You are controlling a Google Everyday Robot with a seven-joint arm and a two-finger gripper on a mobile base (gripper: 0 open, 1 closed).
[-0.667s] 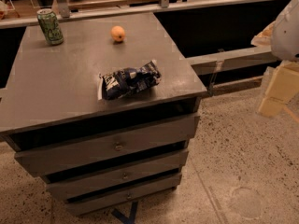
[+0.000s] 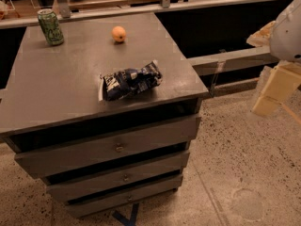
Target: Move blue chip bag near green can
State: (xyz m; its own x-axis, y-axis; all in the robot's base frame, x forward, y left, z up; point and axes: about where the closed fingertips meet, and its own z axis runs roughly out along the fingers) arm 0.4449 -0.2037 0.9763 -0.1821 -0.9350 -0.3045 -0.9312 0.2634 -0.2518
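The blue chip bag (image 2: 130,80) lies crumpled on the grey cabinet top (image 2: 56,79), near its front right edge. The green can (image 2: 50,27) stands upright at the far left corner of the same top, well apart from the bag. My gripper (image 2: 277,89) shows as pale yellow fingers under a white arm part at the right edge of the camera view. It hangs over the floor, to the right of the cabinet and away from both things. It holds nothing that I can see.
A small orange fruit (image 2: 119,34) sits on the cabinet top between can and bag, towards the back. The cabinet has three drawers (image 2: 117,147) at the front. A low ledge (image 2: 230,58) and a counter run behind it. Speckled floor (image 2: 244,173) lies to the right.
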